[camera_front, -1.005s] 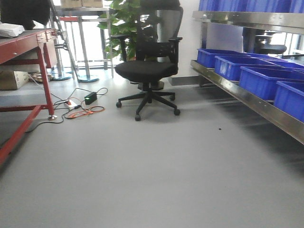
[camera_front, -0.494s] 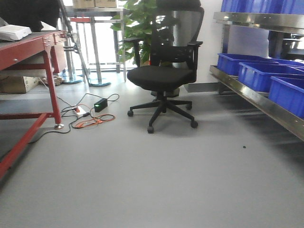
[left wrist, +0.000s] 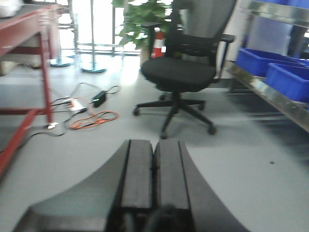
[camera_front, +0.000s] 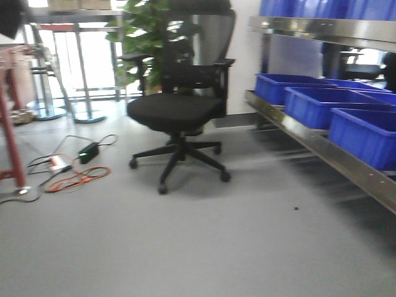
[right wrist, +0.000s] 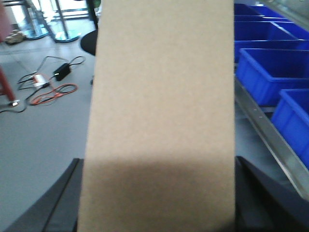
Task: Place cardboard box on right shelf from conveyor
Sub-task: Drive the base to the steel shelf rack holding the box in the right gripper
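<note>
Right wrist-mounted, cardboard box (right wrist: 161, 96) between jaws

The box (right wrist: 164, 96) is tan. The chair (camera_front: 176, 111) is black on a light grey floor (camera_front: 185, 247). Right of it, blue bins (camera_front: 322, 102) sit on a silver shelf (camera_front: 309, 139). Left of it lies an orange cable (camera_front: 74, 180), and behind it stands a green plant (camera_front: 139, 37).

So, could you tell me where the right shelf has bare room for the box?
Blue bins crowd the lower level of the right shelf side by side; only its steel front lip is bare. Open floor lies between office chair and shelf.
</note>
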`<action>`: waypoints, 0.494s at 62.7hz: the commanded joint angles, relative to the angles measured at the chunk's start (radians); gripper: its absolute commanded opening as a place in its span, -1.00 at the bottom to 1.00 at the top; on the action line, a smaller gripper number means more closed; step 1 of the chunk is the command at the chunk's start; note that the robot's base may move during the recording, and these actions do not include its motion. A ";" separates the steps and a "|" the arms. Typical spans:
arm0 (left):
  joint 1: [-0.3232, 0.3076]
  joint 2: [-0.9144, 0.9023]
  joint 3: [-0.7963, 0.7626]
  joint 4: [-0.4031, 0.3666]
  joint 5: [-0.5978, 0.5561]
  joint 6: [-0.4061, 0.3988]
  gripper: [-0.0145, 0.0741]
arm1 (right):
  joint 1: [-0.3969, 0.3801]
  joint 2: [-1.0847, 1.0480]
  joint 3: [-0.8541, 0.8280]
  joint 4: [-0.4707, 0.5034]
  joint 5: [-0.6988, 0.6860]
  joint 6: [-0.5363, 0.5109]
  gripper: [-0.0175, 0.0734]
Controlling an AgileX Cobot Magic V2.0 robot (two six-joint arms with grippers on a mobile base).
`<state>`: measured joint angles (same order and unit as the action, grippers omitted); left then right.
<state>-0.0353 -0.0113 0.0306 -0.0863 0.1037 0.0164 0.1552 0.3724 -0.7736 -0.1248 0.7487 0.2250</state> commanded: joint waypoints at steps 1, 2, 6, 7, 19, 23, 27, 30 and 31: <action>0.002 -0.013 -0.003 -0.005 -0.088 -0.005 -0.94 | -0.003 0.007 -0.029 -0.013 -0.098 -0.009 -0.11; 0.002 -0.013 -0.003 -0.005 -0.088 -0.005 -0.94 | -0.003 0.007 -0.029 -0.013 -0.098 -0.009 -0.11; 0.002 -0.013 -0.003 -0.005 -0.088 -0.005 -0.94 | -0.003 0.007 -0.029 -0.013 -0.098 -0.009 -0.11; 0.002 -0.013 -0.003 -0.005 -0.088 -0.005 -0.94 | -0.003 0.007 -0.029 -0.013 -0.098 -0.009 -0.11; 0.002 -0.013 -0.003 -0.005 -0.088 -0.005 -0.94 | -0.003 0.007 -0.029 -0.013 -0.098 -0.009 -0.11; 0.002 -0.013 -0.003 -0.005 -0.088 -0.005 -0.94 | -0.003 0.007 -0.029 -0.013 -0.098 -0.009 -0.11; 0.002 -0.013 -0.003 -0.005 -0.088 -0.005 -0.94 | -0.003 0.007 -0.029 -0.013 -0.098 -0.009 -0.11; 0.002 -0.013 -0.003 -0.005 -0.088 -0.005 -0.94 | -0.003 0.007 -0.029 -0.013 -0.098 -0.009 -0.11; 0.002 -0.013 -0.003 -0.005 -0.088 -0.005 -0.94 | -0.003 0.007 -0.029 -0.013 -0.098 -0.009 -0.11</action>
<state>-0.0353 -0.0113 0.0306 -0.0863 0.1037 0.0164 0.1552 0.3724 -0.7736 -0.1248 0.7487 0.2250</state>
